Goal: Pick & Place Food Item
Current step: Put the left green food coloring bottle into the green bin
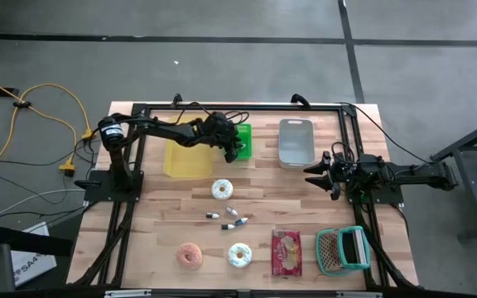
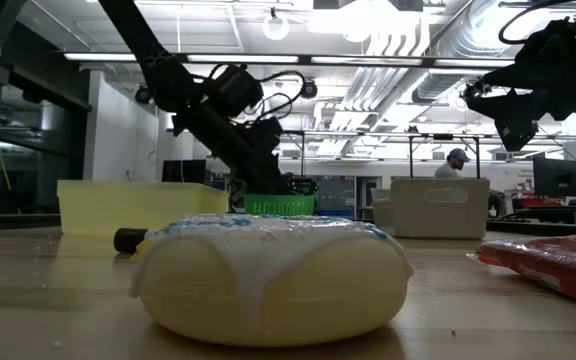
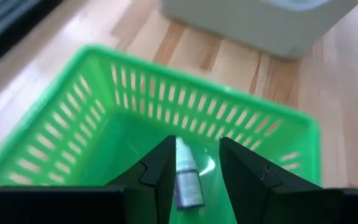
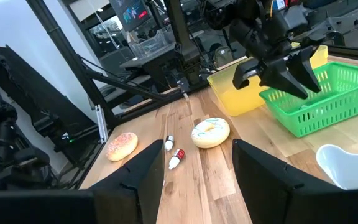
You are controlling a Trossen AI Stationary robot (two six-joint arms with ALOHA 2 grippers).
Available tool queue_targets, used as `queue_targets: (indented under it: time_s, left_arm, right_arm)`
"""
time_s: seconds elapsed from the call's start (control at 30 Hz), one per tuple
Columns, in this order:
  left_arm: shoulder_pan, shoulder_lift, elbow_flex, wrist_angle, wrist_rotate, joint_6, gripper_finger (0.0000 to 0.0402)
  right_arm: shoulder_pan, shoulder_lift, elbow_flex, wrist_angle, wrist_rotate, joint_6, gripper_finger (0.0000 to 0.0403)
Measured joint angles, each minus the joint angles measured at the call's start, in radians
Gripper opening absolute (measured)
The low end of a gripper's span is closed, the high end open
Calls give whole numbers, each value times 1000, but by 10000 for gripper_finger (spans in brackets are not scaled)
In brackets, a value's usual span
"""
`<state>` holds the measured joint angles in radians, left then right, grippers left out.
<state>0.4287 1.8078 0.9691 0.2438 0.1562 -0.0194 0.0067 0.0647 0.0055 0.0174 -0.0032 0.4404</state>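
A white-iced donut [image 2: 271, 275] sits nearest the low camera. Behind it, the left gripper [image 3: 194, 171] hangs spread over the green basket [image 3: 166, 102], a small bottle [image 3: 186, 180] lying below between its fingers. The right gripper [image 4: 194, 165] waits spread beside the grey bin [image 1: 296, 141].

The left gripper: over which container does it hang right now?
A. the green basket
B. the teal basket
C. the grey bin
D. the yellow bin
A: the left gripper hangs over the green basket, fingers parted, with a small bottle lying on the basket floor between them.
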Motion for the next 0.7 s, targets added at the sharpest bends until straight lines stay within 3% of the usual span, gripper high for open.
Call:
queue_targets:
  time_s: [0.2,0.7]
  left_arm:
    - [-29,-87,3,-9,-10,36,119]
    - [-226,-293,3,-271,-240,39,119]
  right_arm:
    - [0,0,0,0,0,0,175]
    - [0,0,0,0,0,0,175]
